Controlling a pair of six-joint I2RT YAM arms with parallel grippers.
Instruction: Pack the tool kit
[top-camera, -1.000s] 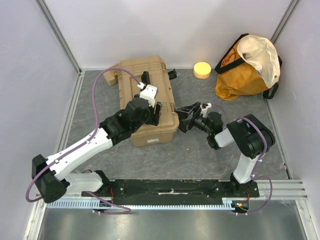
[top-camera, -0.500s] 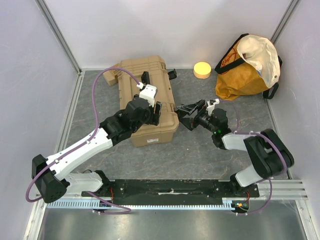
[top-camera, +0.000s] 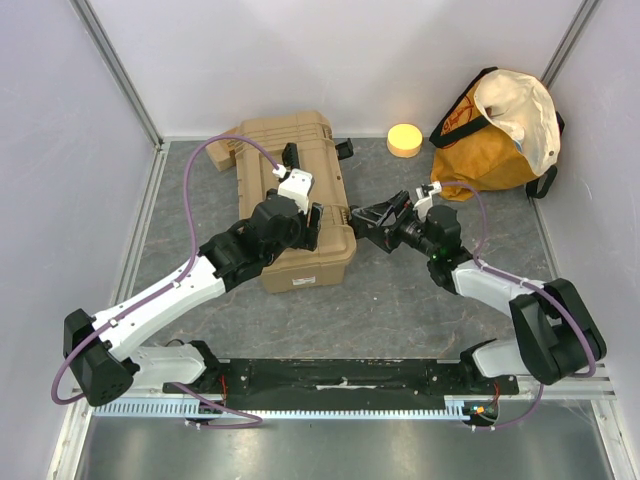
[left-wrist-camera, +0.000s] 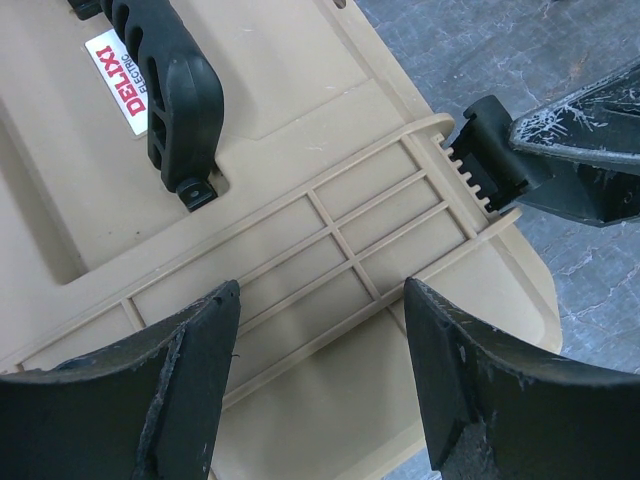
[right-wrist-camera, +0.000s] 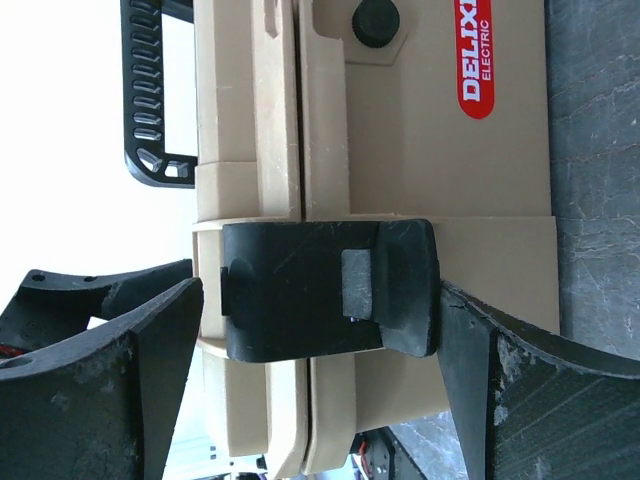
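- Toolbox (top-camera: 310, 135) on the grey table (top-camera: 400, 310), left of centre in the upper half of the overhead view, lid down, black handle (left-wrist-camera: 170, 85) on top.
- Long axis from the top of the frame toward the bottom, leaning slightly; long sides facing frame left and frame right.
- Left gripper (top-camera: 322, 228) over the lower end of the lid, jaws partly apart, nothing between them but the ribbed lid panel in the left wrist view (left-wrist-camera: 320, 295); touching the lid or just above it, cannot tell.
- Right gripper (top-camera: 362, 225) at mid-frame, just beside the box's right long side, pointing toward frame left, jaws spread fully wide and holding nothing.
- Black latch (right-wrist-camera: 300, 290) on that side wall straight ahead in the right wrist view, centred in the gap between the fingers (right-wrist-camera: 150, 380), spanning the seam of lid and base; snapped home or not, cannot tell.
- Right gripper clearly the nearer one to this latch; same latch at the upper right of the left wrist view (left-wrist-camera: 485, 160), outside the left jaws.
- Likely next: a short push toward frame left onto the latch, with the left gripper placed to steady the lid.
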